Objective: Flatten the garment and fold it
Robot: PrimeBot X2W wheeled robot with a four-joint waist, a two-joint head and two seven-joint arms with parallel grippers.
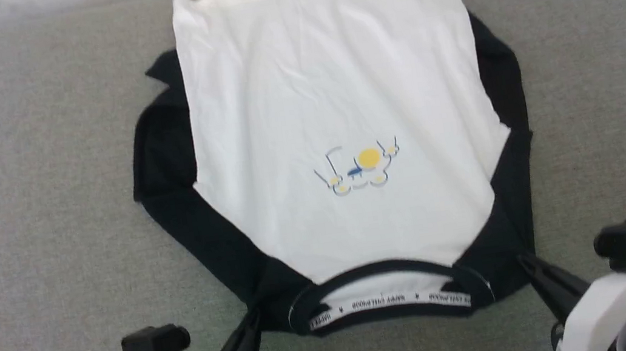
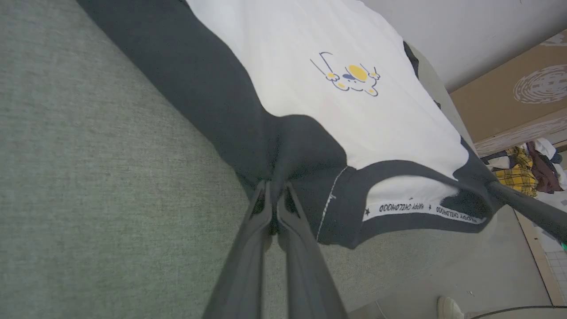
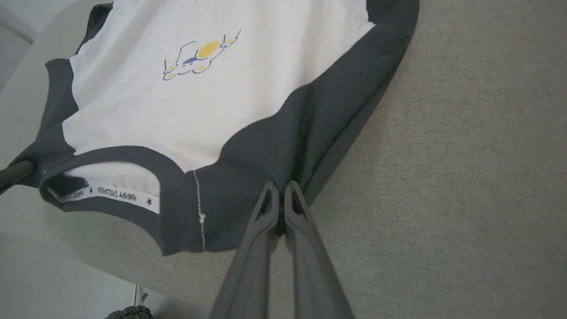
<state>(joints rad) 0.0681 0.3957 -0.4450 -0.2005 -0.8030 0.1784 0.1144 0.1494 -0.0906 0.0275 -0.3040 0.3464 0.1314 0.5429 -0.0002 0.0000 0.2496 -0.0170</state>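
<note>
The garment [image 1: 335, 117], a white T-shirt with black sleeves and black collar, lies spread on the grey fabric surface with its collar toward me and its hem at the far side. A small yellow and blue print [image 1: 361, 167] sits on its chest. My left gripper [image 1: 252, 320] is shut on the garment's black shoulder left of the collar [image 2: 274, 195]. My right gripper [image 1: 528, 263] is shut on the black shoulder at the collar's other side [image 3: 282, 188]. The lettered neck tape [image 1: 389, 302] shows inside the collar. Both sleeves are tucked partly under the white body.
The grey cushioned surface [image 1: 36, 208] extends wide on both sides of the shirt. In the left wrist view a cardboard box [image 2: 509, 93], a heap of clothes [image 2: 527, 168] and a white shoe [image 2: 449, 306] lie beyond the surface's edge.
</note>
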